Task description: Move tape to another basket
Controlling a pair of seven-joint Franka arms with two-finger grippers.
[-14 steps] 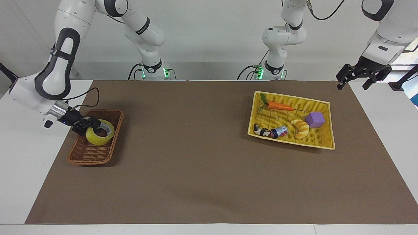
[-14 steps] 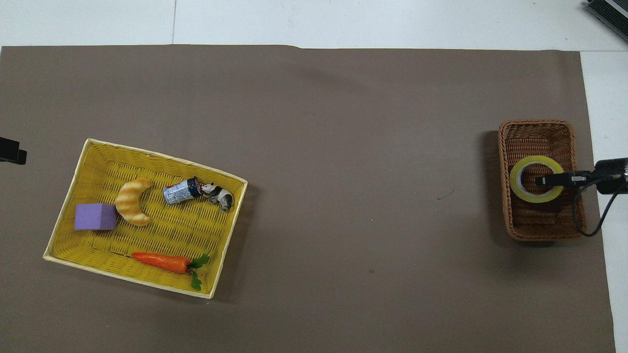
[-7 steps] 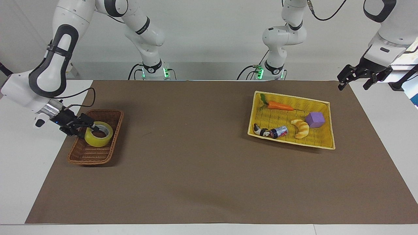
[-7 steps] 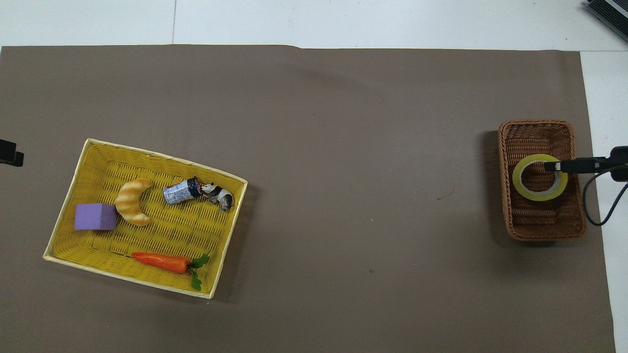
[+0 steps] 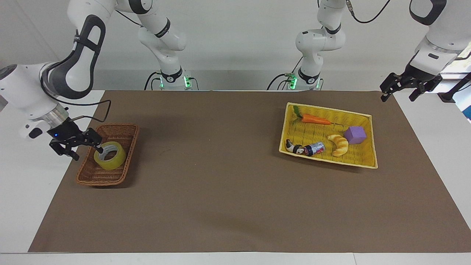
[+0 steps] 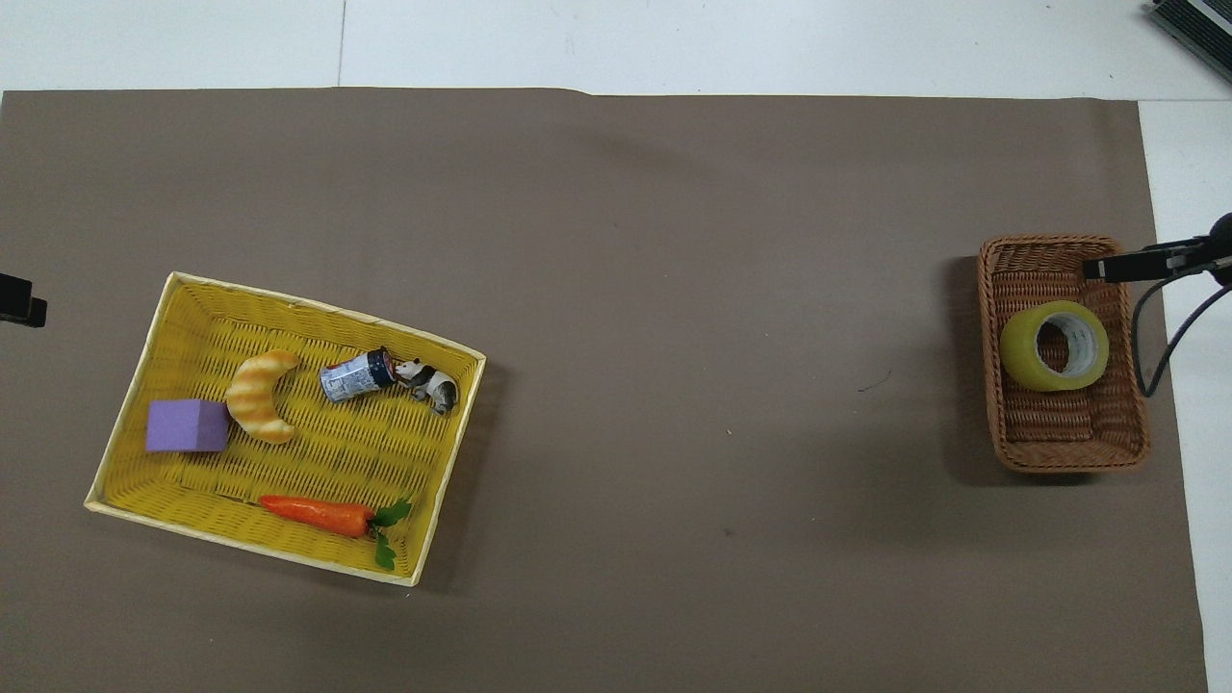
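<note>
I see my right gripper (image 5: 76,144) at the facing view's left edge with its jaws spread and holding nothing, one tip just beside the tape (image 5: 110,155). The roll rests tilted in the wicker basket (image 5: 121,130), apparently just set down. My left gripper (image 5: 401,89) waits, open, at the upper right corner.

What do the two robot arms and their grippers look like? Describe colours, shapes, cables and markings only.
Both arms are glossy white with rounded segments and dark grey joint panels. Green lights glow at the bases. The right gripper and left gripper are black and two-fingered. Black cables trail from both arms.
</note>
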